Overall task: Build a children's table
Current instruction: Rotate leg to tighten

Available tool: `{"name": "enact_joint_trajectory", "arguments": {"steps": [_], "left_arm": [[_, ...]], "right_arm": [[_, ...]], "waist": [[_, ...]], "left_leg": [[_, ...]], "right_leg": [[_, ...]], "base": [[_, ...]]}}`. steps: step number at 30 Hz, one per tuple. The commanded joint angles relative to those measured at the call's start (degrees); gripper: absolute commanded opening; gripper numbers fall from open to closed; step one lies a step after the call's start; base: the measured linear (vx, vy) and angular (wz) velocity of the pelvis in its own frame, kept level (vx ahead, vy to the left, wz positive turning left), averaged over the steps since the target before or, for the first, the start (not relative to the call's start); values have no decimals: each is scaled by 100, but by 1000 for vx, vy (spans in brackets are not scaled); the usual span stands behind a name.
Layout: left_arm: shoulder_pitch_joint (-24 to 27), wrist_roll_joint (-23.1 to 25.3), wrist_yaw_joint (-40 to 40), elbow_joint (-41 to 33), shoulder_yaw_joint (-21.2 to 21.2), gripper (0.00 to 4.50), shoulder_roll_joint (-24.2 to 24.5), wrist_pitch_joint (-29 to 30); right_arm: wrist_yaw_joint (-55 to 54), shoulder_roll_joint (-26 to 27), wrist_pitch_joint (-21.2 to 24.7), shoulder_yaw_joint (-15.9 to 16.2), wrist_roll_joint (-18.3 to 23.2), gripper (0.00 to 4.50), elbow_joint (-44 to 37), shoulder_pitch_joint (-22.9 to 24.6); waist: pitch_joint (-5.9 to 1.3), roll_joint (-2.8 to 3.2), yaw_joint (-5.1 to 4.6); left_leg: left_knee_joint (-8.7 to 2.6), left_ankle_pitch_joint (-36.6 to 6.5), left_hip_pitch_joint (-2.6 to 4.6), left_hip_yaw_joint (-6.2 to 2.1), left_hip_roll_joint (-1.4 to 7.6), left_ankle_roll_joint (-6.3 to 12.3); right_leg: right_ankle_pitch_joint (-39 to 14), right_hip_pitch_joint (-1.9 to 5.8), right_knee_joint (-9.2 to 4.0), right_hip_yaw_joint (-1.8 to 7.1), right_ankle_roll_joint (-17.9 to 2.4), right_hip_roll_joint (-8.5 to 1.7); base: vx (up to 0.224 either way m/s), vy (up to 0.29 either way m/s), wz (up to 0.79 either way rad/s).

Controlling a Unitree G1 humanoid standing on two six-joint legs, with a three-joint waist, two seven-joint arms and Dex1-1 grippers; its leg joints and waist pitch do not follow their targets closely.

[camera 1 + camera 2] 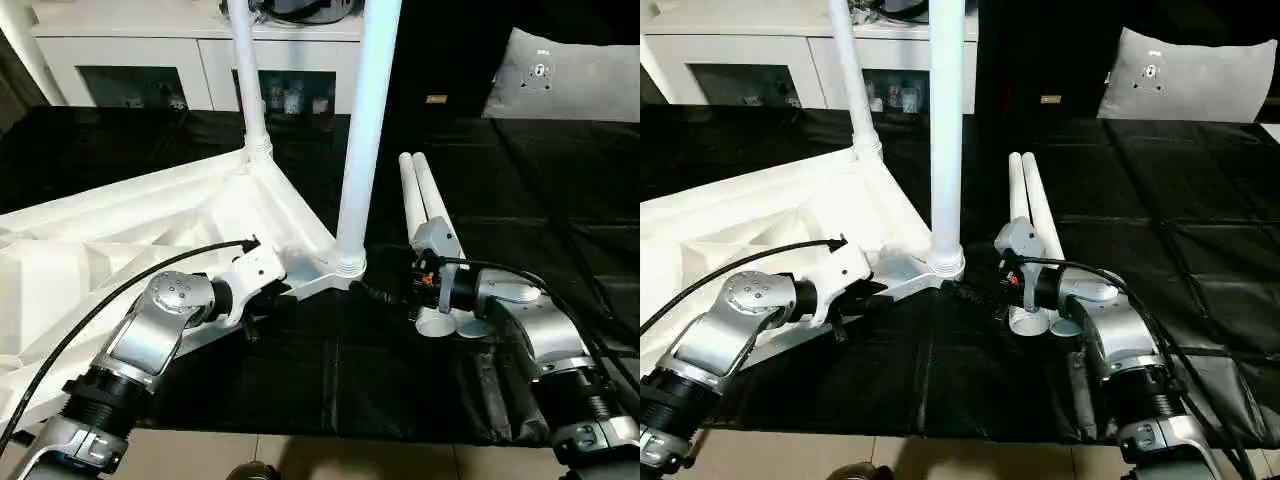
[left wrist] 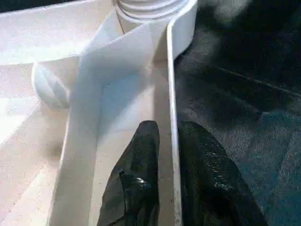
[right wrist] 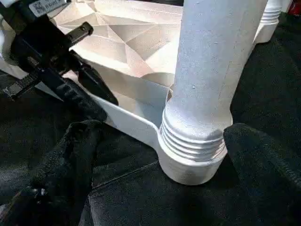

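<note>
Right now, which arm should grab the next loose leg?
Right. The right gripper stands open beside the two loose legs; the left gripper straddles the tabletop rim, steadying it.

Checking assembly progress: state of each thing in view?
table top: upside down, ribs up
near leg: upright in corner socket
far leg: upright in socket
two loose legs: lying side by side on black mat
left gripper: straddling top's rim
right gripper: open around near leg's base
</note>
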Motion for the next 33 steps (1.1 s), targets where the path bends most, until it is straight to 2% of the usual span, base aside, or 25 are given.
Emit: {"name": "enact_joint_trajectory", "arguments": {"steps": [1, 4, 6, 10, 19, 21, 23, 25, 26, 28, 33], "left_arm": [[-27, 2, 79, 188, 38, 49, -62, -112], [-41, -12, 66, 224, 8, 49, -110, -148], [-44, -1, 100, 279, -13, 18, -130, -162], [-43, 27, 140, 368, -43, 6, -142, -229], [-23, 228, 141, 596, -182, 6, -51, -529], [5, 251, -38, 603, -246, 6, 75, -820], [88, 162, -587, 553, -345, 6, 340, -1349], [115, 96, -796, 520, -362, 6, 412, -1454], [138, 27, -1002, 475, -381, 6, 480, -1512], [167, -34, -1307, 416, -443, 6, 604, -1607], [162, -63, -1649, 424, -580, 6, 769, -1817]], "right_arm": [[7, -45, 50, 79, -2, 450, -164, 38], [28, -51, 41, 79, -14, 450, -143, 21], [36, -56, 34, 78, -23, 450, -133, 14], [31, -62, 37, 77, -27, 450, -138, 18], [22, -97, 20, 85, -31, 450, -102, 7], [44, -130, -26, 86, -56, 450, -54, -27], [154, -231, -212, 152, -158, 450, 93, -120], [206, -256, -273, 176, -178, 450, 141, -152], [289, -275, -330, 203, -185, 450, 181, -184], [452, -308, -463, 277, -216, 450, 249, -232], [638, -309, -599, 440, -295, 450, 381, -289]], "waist": [[-314, -10, 10], [-310, -7, 13], [-313, -2, 14], [-310, -5, 18], [-297, -16, 17], [-301, -17, 22], [-318, -35, 32], [-332, -20, 26], [-342, -42, 19], [-341, -31, 31], [-335, -19, 83]], "left_leg": [[-343, -1420, 134, -114, 294, 140], [-349, -1454, 130, -114, 295, 115], [-347, -1455, 131, -115, 296, 110], [-345, -1453, 131, -113, 292, 118], [-369, -1626, 134, -123, 299, 63], [-369, -1628, 133, -130, 298, 67], [-358, -1493, 126, -129, 302, 94], [-342, -1359, 125, -115, 305, 104], [-329, -1246, 117, -104, 298, 151], [-312, -1207, 126, -90, 302, 227], [-315, -1206, 138, -83, 319, 252]], "right_leg": [[-584, 171, -443, 175, -1194, -423], [-641, 169, -440, 175, -1177, -423], [-641, 165, -441, 178, -1169, -424], [-664, 162, -446, 179, -1159, -424], [-1098, 151, -480, 185, -1061, -441], [-1146, 146, -486, 184, -1032, -444], [-970, 148, -470, 180, -1043, -447], [-632, 149, -425, 175, -1102, -425], [-382, 164, -395, 168, -1168, -415], [-225, 150, -379, 159, -1273, -418], [-252, 148, -371, 162, -1289, -425]], "base": [[0, 0, 0], [0, 0, 0], [0, 0, 0], [0, 0, 0], [0, 0, 0], [0, 0, 0], [0, 0, 0], [0, 0, 0], [0, 0, 0], [0, 0, 0], [0, 0, 0]]}}
